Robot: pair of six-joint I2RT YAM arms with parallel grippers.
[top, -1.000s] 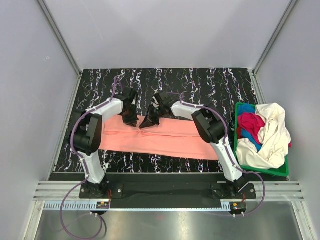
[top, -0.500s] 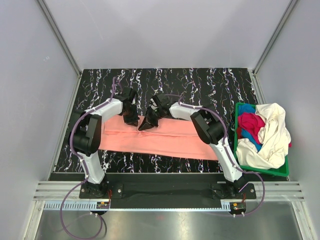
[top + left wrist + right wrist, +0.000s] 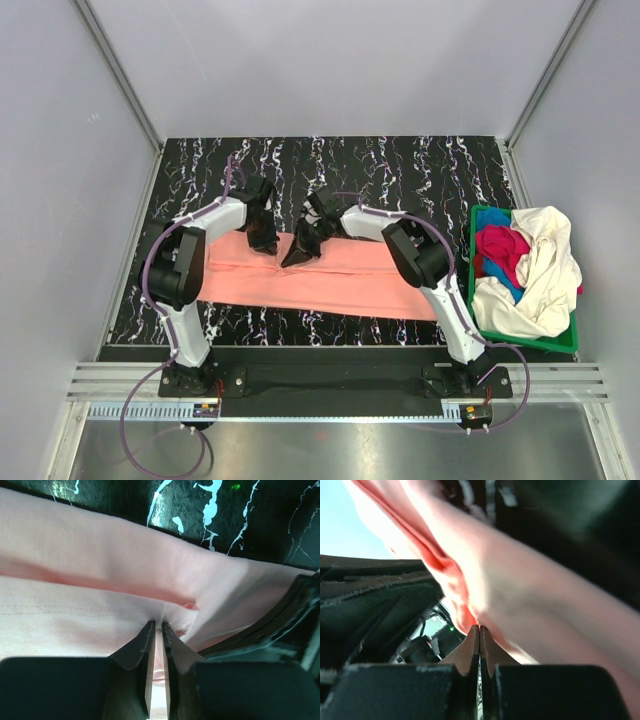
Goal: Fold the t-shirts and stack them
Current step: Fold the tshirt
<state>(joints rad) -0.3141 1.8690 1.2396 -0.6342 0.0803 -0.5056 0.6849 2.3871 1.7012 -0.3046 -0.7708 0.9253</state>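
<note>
The salmon-pink t-shirt (image 3: 340,280) lies folded into a long band across the black marbled table (image 3: 400,170). My left gripper (image 3: 268,243) is shut on a pinch of the fold line inside the band near the middle; the left wrist view shows the jaws nearly closed with pink cloth (image 3: 100,580) between the tips (image 3: 156,625). My right gripper (image 3: 297,255) sits right beside it, shut on the same fold line; the right wrist view shows pink cloth (image 3: 520,590) lifted at its closed tips (image 3: 479,628). Cream-white (image 3: 540,270), magenta (image 3: 498,248) and blue (image 3: 497,275) shirts lie heaped at the right.
A green plastic basket (image 3: 478,215) holds the heap of shirts at the table's right edge. Grey walls close in the table at the back and both sides. The two wrists almost touch each other over the shirt's middle.
My right gripper has shifted slightly toward me with the shirt's fold line. The left gripper has barely moved.
</note>
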